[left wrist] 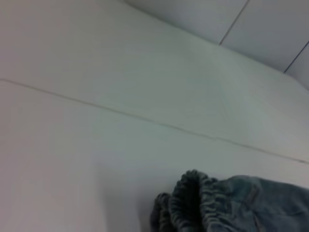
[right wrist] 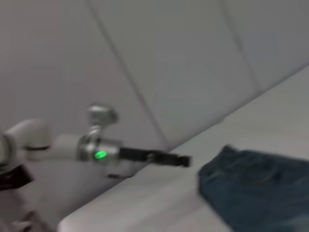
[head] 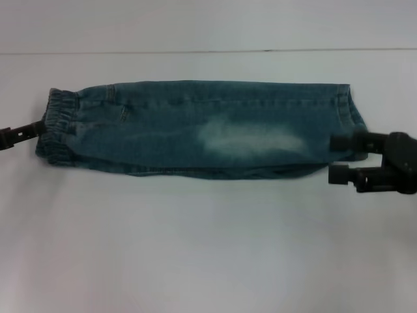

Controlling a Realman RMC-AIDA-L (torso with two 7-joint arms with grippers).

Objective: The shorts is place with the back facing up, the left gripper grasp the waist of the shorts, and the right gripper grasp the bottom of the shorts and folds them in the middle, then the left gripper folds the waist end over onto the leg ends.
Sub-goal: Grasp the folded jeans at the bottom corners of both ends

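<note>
Since the shorts (head: 199, 129) already lie as a long narrow band across the middle of the head view, doubled lengthwise, the first fold looks done and the second, waist over leg ends, seems to be the step in hand. At the left edge of the frame the left gripper (head: 19, 134) reaches in as a thin dark finger touching the waistband (head: 55, 127); it is open, not clamped on the cloth. The waistband is gathered elastic, puckered into ridges, which the left wrist view shows bunched at its lower edge; right of it the denim is mid-blue and fairly flat, with seams, a pocket line, and a pale faded patch (head: 251, 139) right of centre. At the far right the right gripper (head: 340, 158) sits at the leg hems (head: 348, 124), its two dark fingers standing parted, one at the cloth's edge and one just below it, nothing visibly pinched. The table (head: 195, 248) is plain matte white. Next, I judge, the left gripper needs a firm pinch through both layers of the thick elastic, then a lift and sweep rightward; the right gripper should grip the leg hems as well.
</note>
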